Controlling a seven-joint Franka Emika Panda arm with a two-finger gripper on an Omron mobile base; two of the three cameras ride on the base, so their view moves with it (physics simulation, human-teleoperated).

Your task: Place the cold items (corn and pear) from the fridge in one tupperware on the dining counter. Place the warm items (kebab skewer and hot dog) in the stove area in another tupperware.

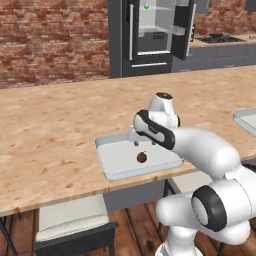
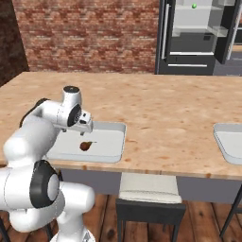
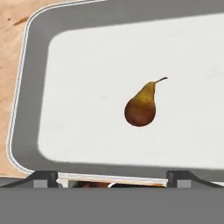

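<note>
You had the gripper (image 2: 86, 126) spread wide and holding nothing, hovering over the near tupperware (image 1: 112, 167) on the dining counter (image 1: 55, 135). The pear (image 3: 141, 106) lay on its side on the white floor of that tupperware, apart from the walls and clear of both fingertips (image 3: 43, 178), its stem pointing away from the hand.

Your first risk sat right under you. The fingers were well above the container, but lower down a sideways pull-out could have clipped its rim and slid the whole tupperware toward the counter edge, which ran just beside its near wall. A straight lift would have avoided that.

The pear was round-bodied and free to roll, so any knock to the container could have sent it against a wall, though the rim looked high enough to keep it in.

The corn (image 1: 146, 6) appeared as a small green speck on an upper shelf of the open fridge (image 1: 155, 35), well apart from you across the room; at that size I could not tell how it lay, so you might have misjudged the grasp axis on a long, tapered cob and had it pivot out of the fingers.

A second tupperware (image 2: 230, 142) waited to your right. Dropping the corn there by mistake would have mixed up the sorting.
</note>
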